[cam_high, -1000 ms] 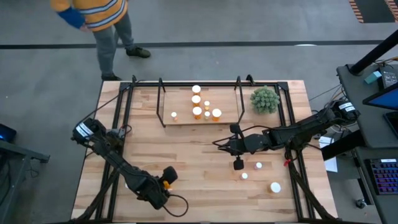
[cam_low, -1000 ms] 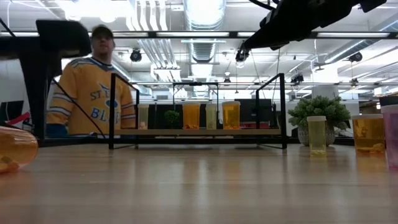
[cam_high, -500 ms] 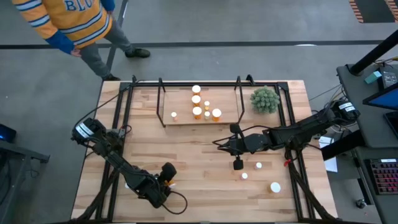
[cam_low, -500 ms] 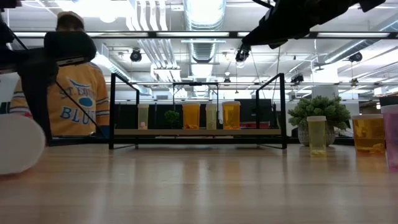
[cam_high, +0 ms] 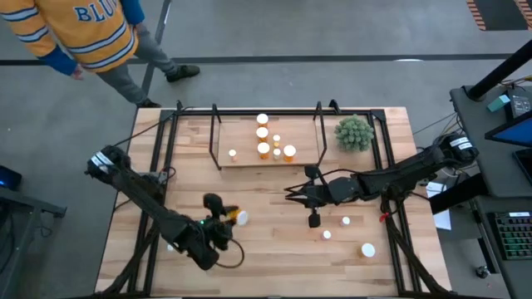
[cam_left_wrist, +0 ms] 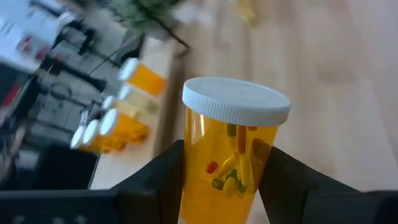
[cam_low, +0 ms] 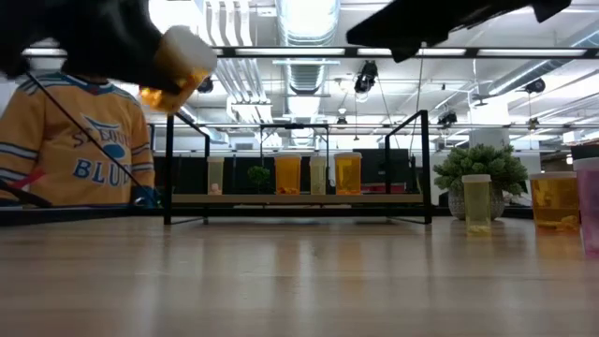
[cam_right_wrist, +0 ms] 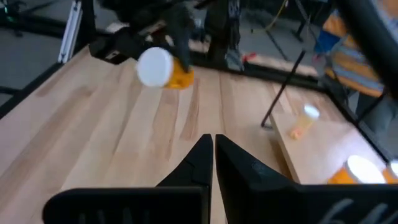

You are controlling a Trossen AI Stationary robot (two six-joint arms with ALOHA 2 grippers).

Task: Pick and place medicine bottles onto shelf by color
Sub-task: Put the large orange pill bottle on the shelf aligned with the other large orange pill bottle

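The left tool (cam_high: pixel 223 221) grips an orange bottle (cam_left_wrist: pixel 231 152) above the surface (cam_high: pixel 258 208), and should carry it to the right tool over mid-table; the right tool (cam_high: pixel 291 196) hangs closed.

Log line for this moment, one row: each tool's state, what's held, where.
left tool: shut on orange white-capped pill bottle, lifted off table | right tool: shut, empty, mid-table | light-wood shelf: seven bottles
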